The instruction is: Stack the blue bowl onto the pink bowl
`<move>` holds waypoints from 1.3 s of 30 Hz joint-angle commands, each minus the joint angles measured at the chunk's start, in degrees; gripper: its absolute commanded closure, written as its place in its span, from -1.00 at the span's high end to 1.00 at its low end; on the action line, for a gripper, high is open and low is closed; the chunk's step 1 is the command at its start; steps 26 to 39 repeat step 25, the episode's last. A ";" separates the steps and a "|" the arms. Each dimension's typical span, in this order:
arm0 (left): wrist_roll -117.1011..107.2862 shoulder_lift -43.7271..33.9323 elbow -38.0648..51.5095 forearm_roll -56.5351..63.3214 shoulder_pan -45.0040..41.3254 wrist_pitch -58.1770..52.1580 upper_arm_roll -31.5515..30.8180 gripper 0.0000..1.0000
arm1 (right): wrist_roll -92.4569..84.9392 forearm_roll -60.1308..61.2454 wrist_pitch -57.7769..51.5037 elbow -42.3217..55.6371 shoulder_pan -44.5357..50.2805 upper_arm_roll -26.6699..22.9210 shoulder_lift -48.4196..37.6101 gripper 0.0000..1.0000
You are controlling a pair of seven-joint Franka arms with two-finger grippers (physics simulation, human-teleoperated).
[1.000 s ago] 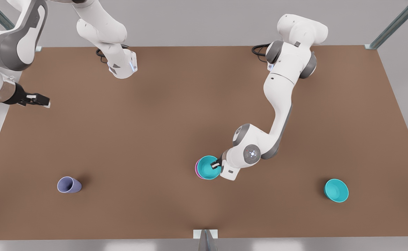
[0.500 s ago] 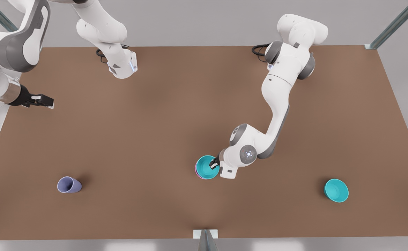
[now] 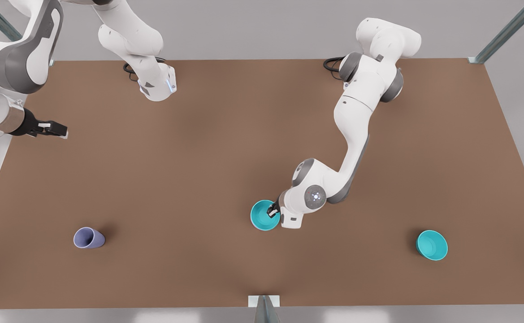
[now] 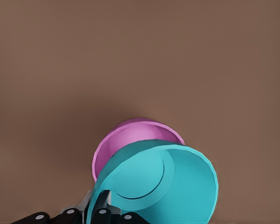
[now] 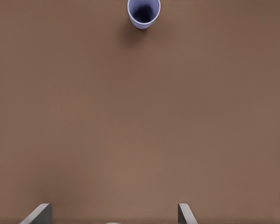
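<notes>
The blue bowl hangs from my left gripper, which is shut on its rim on the side toward the front view's right. In the front view it covers the pink bowl completely. In the left wrist view the blue bowl is tilted and overlaps the pink bowl, which rests on the table just beneath; whether they touch I cannot tell. My left gripper's fingers pinch the blue rim. My right gripper waits open over the table's edge at the front view's left.
A second teal bowl sits near the front at the front view's right. A lavender cup lies at the front left, and the right wrist view looks down on the lavender cup. A metal post stands at the front edge.
My left gripper has carried the blue bowl a little toward the front view's left, so the pink rim that showed beside it is now covered. The right arm only shifted slightly.
</notes>
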 commanded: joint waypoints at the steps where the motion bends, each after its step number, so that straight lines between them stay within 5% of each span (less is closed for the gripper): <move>1: -3.21 -0.10 -0.15 -0.08 -0.11 -0.06 -0.12 -0.57 | -0.08 0.02 -0.17 0.02 0.13 -0.04 0.00 1.00; 4: -3.21 -0.19 -0.24 -0.08 -0.11 -0.14 -0.30 -0.57 | -0.08 0.02 -0.17 0.02 0.13 -0.04 0.00 1.00; 5: -3.21 -0.19 -0.24 -0.08 -0.11 -0.23 -0.30 1.00 | -0.08 0.02 -0.17 0.02 0.13 -0.04 0.00 1.00; 9: -3.21 -2.20 -0.24 0.19 -0.03 -2.16 0.23 1.00 | -0.26 0.01 -0.17 0.02 0.13 -0.04 0.09 1.00; 12: 28.40 -20.65 -0.06 5.80 10.96 -42.32 7.60 1.00 | -0.26 -0.07 -0.08 0.64 0.13 -0.04 0.35 1.00; 15: 63.23 -31.47 -0.06 10.29 11.57 -52.44 19.39 1.00 | 0.18 -0.25 0.36 0.73 0.13 -0.04 0.35 1.00; 17: 62.80 -36.83 -1.72 11.44 15.00 -51.74 17.12 1.00 | 0.09 -0.16 0.36 0.82 0.13 -0.04 0.52 1.00; 19: 63.15 -47.73 -18.77 13.55 18.61 -38.56 10.08 1.00 | 0.27 -0.25 0.09 1.96 0.13 -0.04 1.23 1.00; 20: 62.88 -48.61 -19.75 13.55 18.61 -37.76 9.81 1.00 | 0.27 -0.25 0.00 1.96 0.13 -0.04 1.23 1.00; 39: 63.06 -48.53 -19.22 13.02 18.61 -39.17 9.81 1.00 | -0.08 -0.16 0.01 1.96 0.13 -0.13 1.32 1.00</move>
